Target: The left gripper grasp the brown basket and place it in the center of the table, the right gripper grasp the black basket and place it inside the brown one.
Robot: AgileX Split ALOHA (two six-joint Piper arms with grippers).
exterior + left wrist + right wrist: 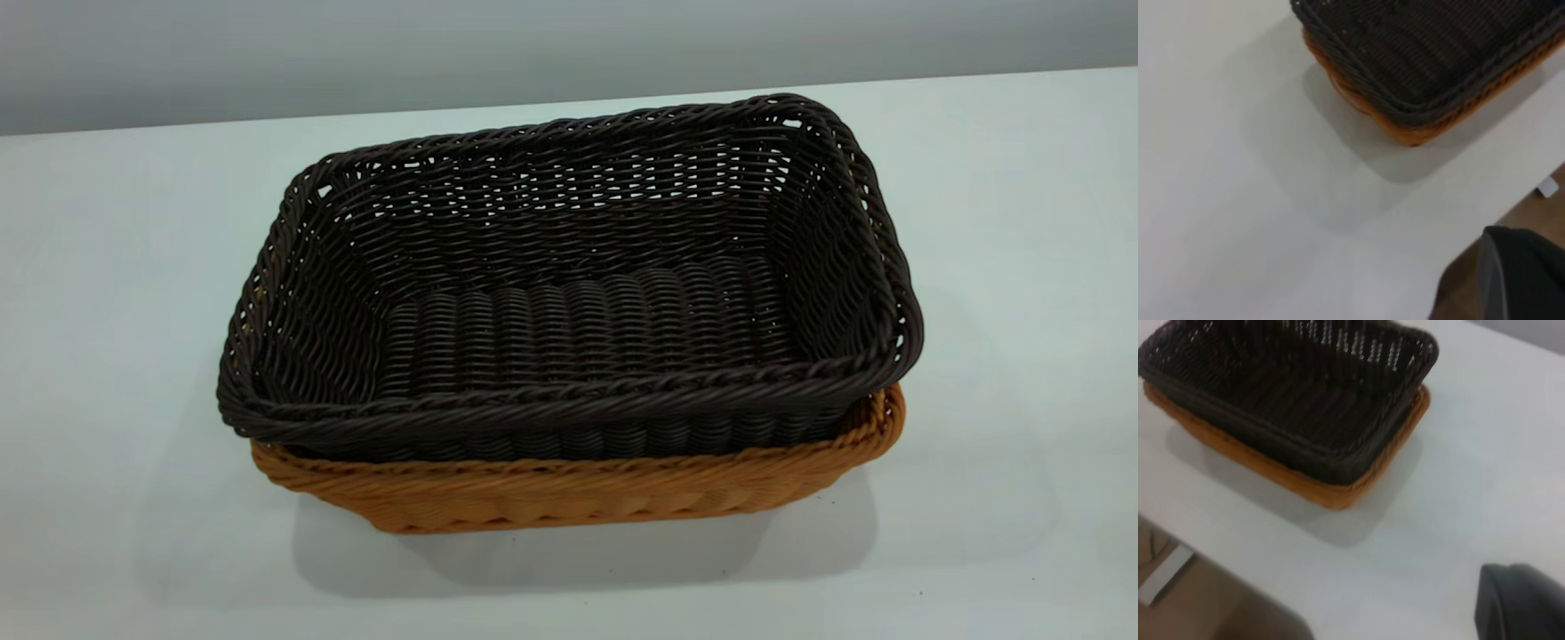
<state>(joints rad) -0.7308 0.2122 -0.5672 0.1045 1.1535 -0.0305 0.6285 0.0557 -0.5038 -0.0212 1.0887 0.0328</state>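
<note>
1. Left gripper (1519, 279): only a dark sliver shows in its wrist view, well apart from the baskets. It's pressed together. It holds nothing that I can see.
2. Right gripper (1521, 603): same story, a dark edge in its own wrist view, well apart from the stack, pressed together. Neither arm shows in the exterior view.
3. Black basket (569, 293) sits nested inside the brown basket (569, 493), rim riding above the brown rim. In the exterior view, brown shows only from about 4 to 8 o'clock.
4. Stack sits on the table (116, 356), roughly mid-frame in the exterior view.
5. Judgement: both placements look done, so the step in hand is clearing out.
   - Retreat up and away from the stack.
   - Keep clear of the braided rims so nothing snags and drags the stack off centre.
   - Touch the stack again only if the seating needs a fix.
6. Hidden or unclear:
   - Brown basket's inside, and its sides at 9 and 12 o'clock, are covered by the black one.
   - Can't tell if the black base touches the brown floor or hangs on the walls.
   - Table edges are cut off in the exterior view, so "centre" is a guess.
</note>
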